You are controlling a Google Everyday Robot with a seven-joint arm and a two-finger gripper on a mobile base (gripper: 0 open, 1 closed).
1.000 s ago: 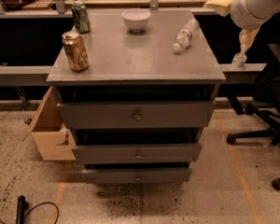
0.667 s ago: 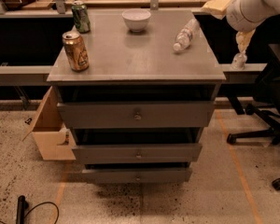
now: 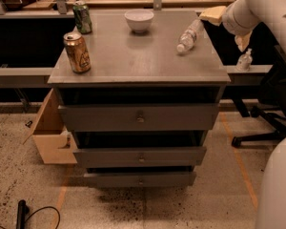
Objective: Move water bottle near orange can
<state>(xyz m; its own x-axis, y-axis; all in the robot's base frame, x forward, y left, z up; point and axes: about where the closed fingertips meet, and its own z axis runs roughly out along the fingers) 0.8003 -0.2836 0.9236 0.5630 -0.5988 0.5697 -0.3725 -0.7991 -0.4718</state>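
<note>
Tool [image 3: 213, 15]: now just beside the water bottle [image 3: 189, 35], closer than a second ago; opening cannot be told.
Bottle: lying unmoved at desk's [image 3: 133, 56] right rear, well apart from orange can [image 3: 77, 52].

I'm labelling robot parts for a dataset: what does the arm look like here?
The arm is a thick, rounded white shell with a few small dark round holes; no cables or markings show. Its gripper, at the right edge of the cabinet top beside the water bottle, has pale cream-yellow parts.
</note>
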